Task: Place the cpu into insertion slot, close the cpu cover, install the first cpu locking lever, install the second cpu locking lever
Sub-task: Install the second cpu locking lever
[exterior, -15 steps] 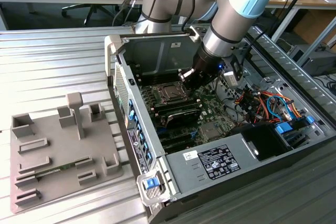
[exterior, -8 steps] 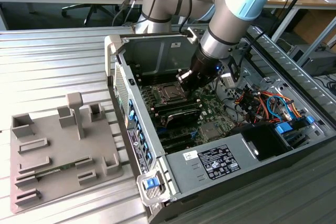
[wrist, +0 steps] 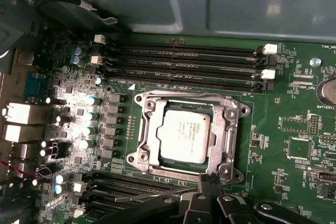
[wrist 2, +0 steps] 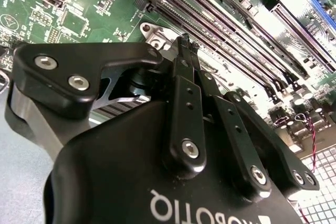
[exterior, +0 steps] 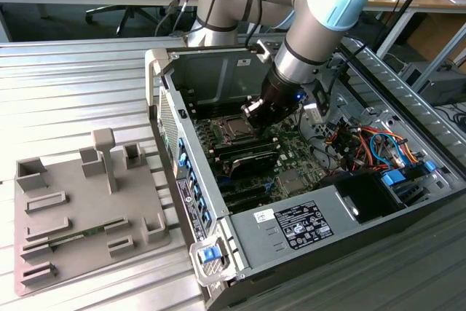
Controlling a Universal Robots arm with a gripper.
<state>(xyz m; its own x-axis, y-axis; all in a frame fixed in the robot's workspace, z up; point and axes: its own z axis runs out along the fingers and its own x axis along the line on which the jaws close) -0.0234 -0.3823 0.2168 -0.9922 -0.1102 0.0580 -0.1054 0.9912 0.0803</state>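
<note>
The cpu (wrist: 184, 136) lies flat in the insertion slot (wrist: 137, 157), its silvery face showing through the cut-out of the cpu cover (wrist: 151, 129), which lies down over it. In the exterior view the cpu (exterior: 234, 128) sits on the green board inside the open case, with my gripper (exterior: 251, 111) just beside and above it. My gripper (wrist: 209, 180) is shut, its thin black tips touching the socket's edge by a corner screw. A thin silvery lever rod (wrist: 157, 193) runs along that same edge. In the second wrist view my gripper (wrist 2: 187, 42) points at the socket's corner (wrist 2: 152, 31).
Long black memory slots (wrist: 184, 64) flank the socket on two sides. The case wall (exterior: 211, 71) rises close behind the socket. Coloured cables (exterior: 368, 143) and a black box (exterior: 364, 194) fill the exterior view's right. A grey fixture plate (exterior: 73, 216) lies at its left.
</note>
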